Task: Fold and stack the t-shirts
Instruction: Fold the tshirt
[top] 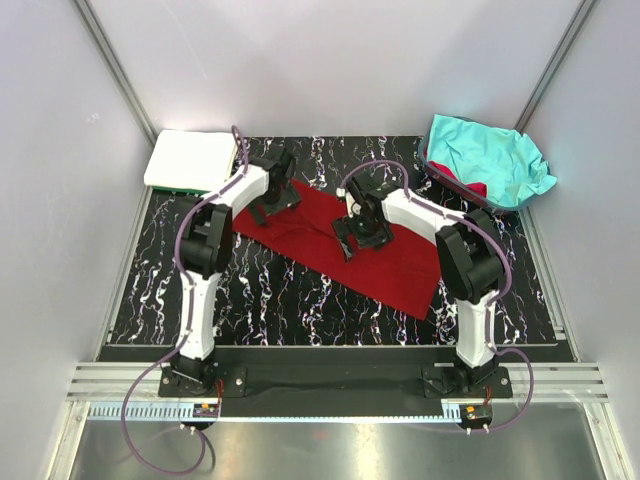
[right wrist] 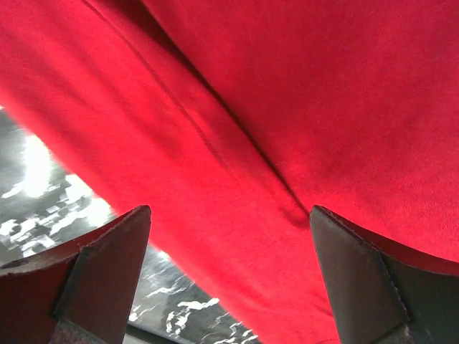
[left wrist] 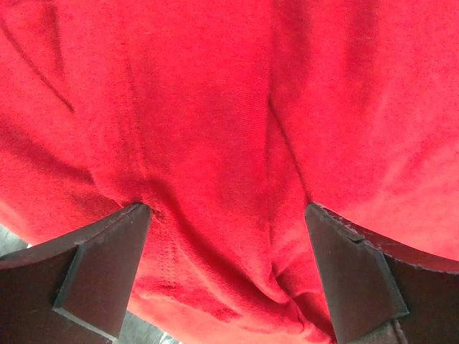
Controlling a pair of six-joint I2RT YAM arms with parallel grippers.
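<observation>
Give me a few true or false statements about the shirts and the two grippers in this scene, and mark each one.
1. The red shirt lies on the mat. True.
2. The left gripper is clamped on the red shirt. False: its jaws stand open over the cloth.
3. The turquoise shirt sits at the far right. True.
4. The white shirt lies on the red shirt. False: it sits in the far left corner, apart from it.
5. The right gripper is open. True.
</observation>
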